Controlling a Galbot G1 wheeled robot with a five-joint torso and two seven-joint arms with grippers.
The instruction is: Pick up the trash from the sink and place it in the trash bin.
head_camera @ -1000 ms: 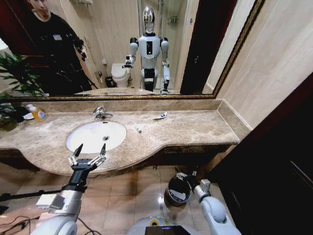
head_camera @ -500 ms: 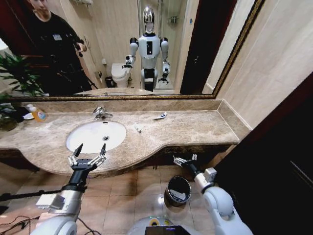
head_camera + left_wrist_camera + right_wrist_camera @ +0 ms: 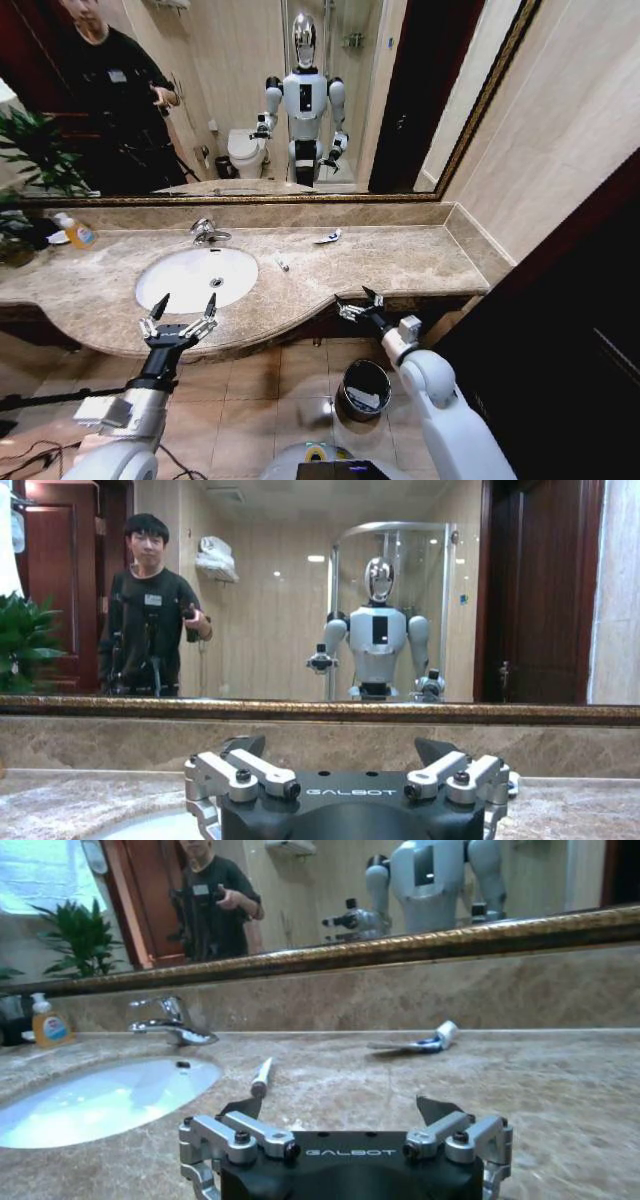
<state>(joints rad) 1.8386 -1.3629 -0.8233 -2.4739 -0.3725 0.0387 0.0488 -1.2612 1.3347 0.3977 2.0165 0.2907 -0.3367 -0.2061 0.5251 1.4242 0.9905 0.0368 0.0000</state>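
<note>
Head view showed the sink [image 3: 175, 290] at about nine o'clock of the counter's middle, its white oval basin set in the mottled marble counter [image 3: 400, 262], with the chrome faucet [image 3: 207, 232] at its twelve o'clock. Two pieces of trash lay on the marble, not in the basin: a small white tube [image 3: 282, 264] just off the basin's three o'clock rim, its long axis running roughly from eleven to five o'clock, and a white sachet with a blue end [image 3: 328, 238] farther toward two o'clock, lying nearly crosswise. The trash bin [image 3: 364, 389] stood on the floor tiles below the counter edge, something pale inside it. The left gripper [image 3: 181, 318] hovered at the basin's six o'clock rim, fingers spread apart and empty. The right gripper [image 3: 357, 307] hung at the counter's front edge, above the bin, fingers likewise apart and holding nothing.

Left wrist view showed the left gripper [image 3: 354, 751] with its two fingers well apart, a sliver of white basin beneath it.

Right wrist view showed the right gripper [image 3: 340, 1108] open and empty above the marble. Ahead of it the tube [image 3: 261, 1076] pointed almost straight away from the camera. The sachet [image 3: 424, 1042] lay crosswise beyond, near the backsplash. The basin [image 3: 95, 1099] sat off to the side with the faucet [image 3: 172, 1020] and a soap bottle [image 3: 46, 1025] beyond it.
</note>
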